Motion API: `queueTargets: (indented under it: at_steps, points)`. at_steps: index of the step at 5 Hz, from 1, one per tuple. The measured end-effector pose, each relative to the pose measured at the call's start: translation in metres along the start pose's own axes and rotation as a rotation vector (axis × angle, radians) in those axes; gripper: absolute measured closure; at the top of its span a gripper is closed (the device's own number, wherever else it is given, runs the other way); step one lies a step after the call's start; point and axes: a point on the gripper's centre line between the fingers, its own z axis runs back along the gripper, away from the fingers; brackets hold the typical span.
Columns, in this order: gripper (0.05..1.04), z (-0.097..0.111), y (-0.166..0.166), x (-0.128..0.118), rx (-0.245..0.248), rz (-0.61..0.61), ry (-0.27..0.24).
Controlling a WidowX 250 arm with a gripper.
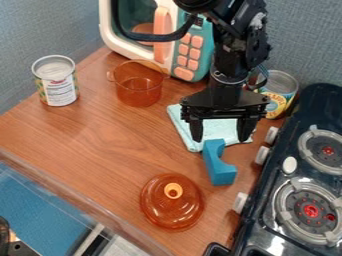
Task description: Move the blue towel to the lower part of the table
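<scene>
Black two-finger gripper (220, 139), far half of table, right of centre, pointing down. Fingers spread wide, one toward each side of the light blue cloth towel (212, 131), nothing clamped between them. Towel lies flat-ish on the brown wood-look table (87, 135), directly below gripper, poking out left and near; can't tell if fingertips touch it.

Counts, going outward: one towel. One blue arch-shaped block (218, 165), its far end at towel's near edge, rest running nearer. One yellow-labelled metal can (279, 95), right of and behind gripper, partly hidden by it. One clear orange-brown pot (139, 87), left and far. One orange-brown domed lid with yellow-orange knob (172, 210), near side, left of block, apart from it. One teal-and-white toy microwave (184, 72), far edge, behind pot. One metal can with white label (59, 87), far left. That's two cans total. One dark toy stove (264, 220) along right side, two grey burners (310, 207) visible.

Fingers wide, holding nothing.
</scene>
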Motion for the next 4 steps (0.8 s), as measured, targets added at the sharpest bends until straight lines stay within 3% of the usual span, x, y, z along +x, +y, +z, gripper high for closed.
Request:
queueTargets:
  at_steps: [1, 2, 4]
  points:
    - [0.085, -0.009, 0.003, -0.003, 0.024, 0.005, 0.023]
    - [0.085, -0.008, -0.01, 0.008, 0.052, 0.011, 0.026]
    - [0.085, -0.013, -0.014, 0.048, 0.085, 0.131, -0.021]
